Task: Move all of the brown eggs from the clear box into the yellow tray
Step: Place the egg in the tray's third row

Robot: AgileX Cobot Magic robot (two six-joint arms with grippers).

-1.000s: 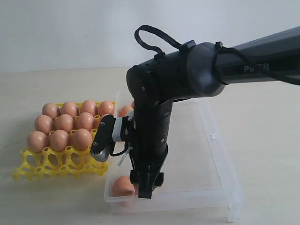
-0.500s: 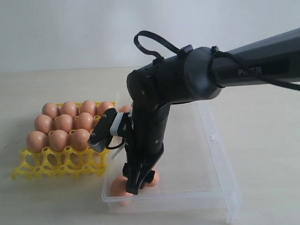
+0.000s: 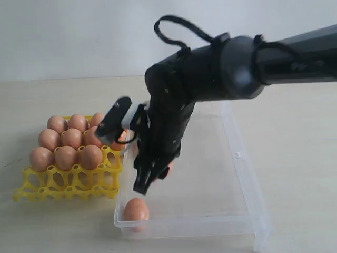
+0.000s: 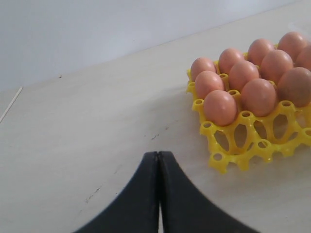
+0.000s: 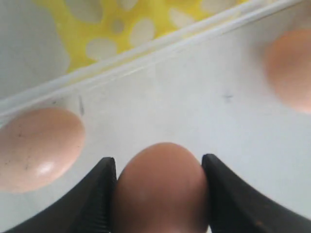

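My right gripper (image 5: pixel 159 167) is shut on a brown egg (image 5: pixel 160 189), one black finger on each side. In the exterior view this gripper (image 3: pixel 150 176) hangs above the clear box (image 3: pixel 253 195), near its tray-side wall, with the held egg (image 3: pixel 167 169) partly hidden by the fingers. Another brown egg (image 3: pixel 136 210) lies in the box's near corner, and a third (image 5: pixel 289 68) lies farther along the box floor. The yellow tray (image 3: pixel 68 184) beside the box holds several brown eggs (image 3: pixel 66 142) in its back rows. My left gripper (image 4: pixel 159 154) is shut and empty over bare table.
The tray's front row of cups (image 3: pixel 63 182) stands open. The box's low clear wall (image 5: pixel 146 53) runs between the held egg and the tray (image 5: pixel 97 29). The right arm's black wrist (image 3: pixel 174 105) blocks the box's far left corner. The tabletop (image 4: pixel 87 131) is beige.
My right gripper has risen from the box floor with an egg held, moving up and toward the tray side. One egg stays in the near corner.
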